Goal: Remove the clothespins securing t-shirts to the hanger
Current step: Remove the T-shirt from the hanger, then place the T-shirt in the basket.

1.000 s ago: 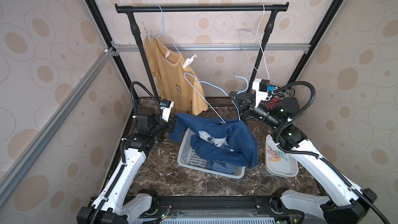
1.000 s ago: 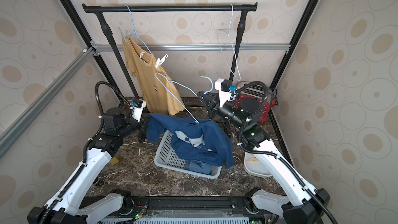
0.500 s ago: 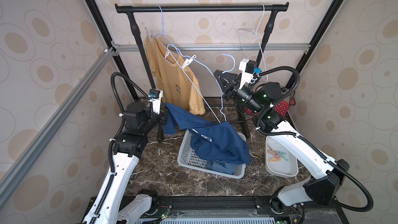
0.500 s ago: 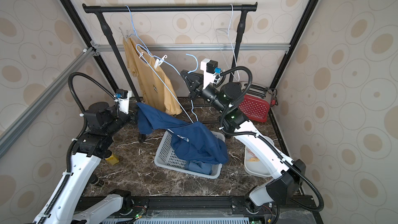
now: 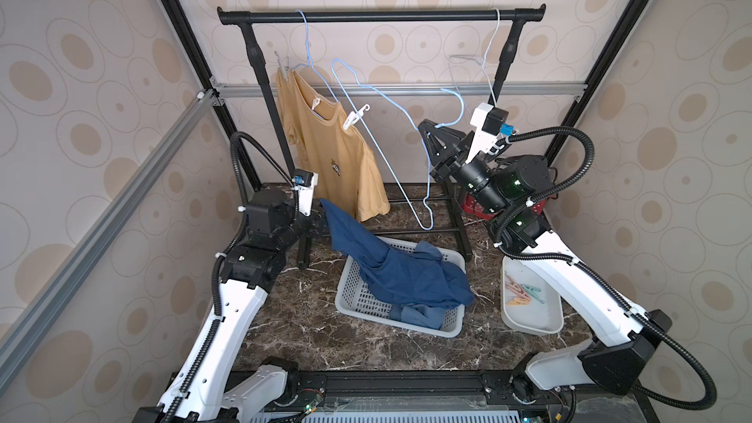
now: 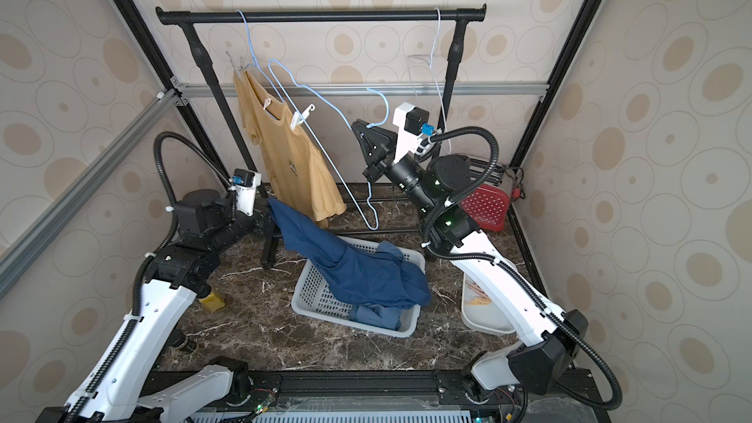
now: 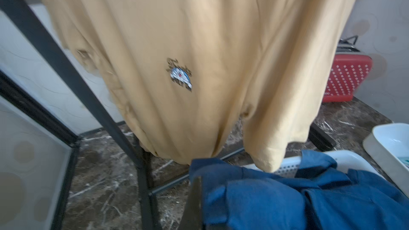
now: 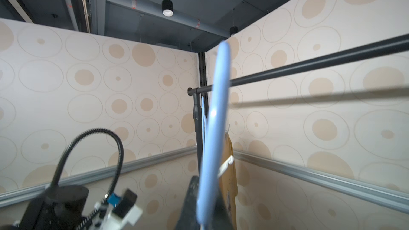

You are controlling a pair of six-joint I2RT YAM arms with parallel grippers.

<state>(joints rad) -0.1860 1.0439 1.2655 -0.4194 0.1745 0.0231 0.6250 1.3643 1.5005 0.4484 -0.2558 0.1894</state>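
Observation:
A mustard yellow t-shirt (image 5: 333,156) hangs from a wire hanger on the black rail (image 5: 382,16). A white hook-tipped clothespin (image 5: 354,115) grips its shoulder, and a pale one (image 5: 283,65) sits at the other shoulder. My left gripper (image 5: 321,217) is shut on a corner of a dark blue t-shirt (image 5: 398,274), which trails into the white basket (image 5: 350,299). My right gripper (image 5: 427,128) is raised and shut on a bare light blue hanger (image 5: 426,228). The left wrist view shows the gripper (image 7: 203,204) in blue cloth. In the right wrist view the hanger (image 8: 218,118) rises from the shut gripper (image 8: 205,206).
A lighter blue shirt (image 5: 419,315) lies in the basket. A white tray (image 5: 529,319) at the right holds several clothespins (image 5: 523,292). A red basket (image 6: 486,205) stands at the back right. An empty pale hanger (image 5: 484,63) hangs on the rail. A small yellow item (image 6: 213,303) lies by the left arm.
My right gripper has lifted the blue hanger up and out of the dark blue shirt. The left gripper rose with the shirt's corner, and the shirt now sags into the basket.

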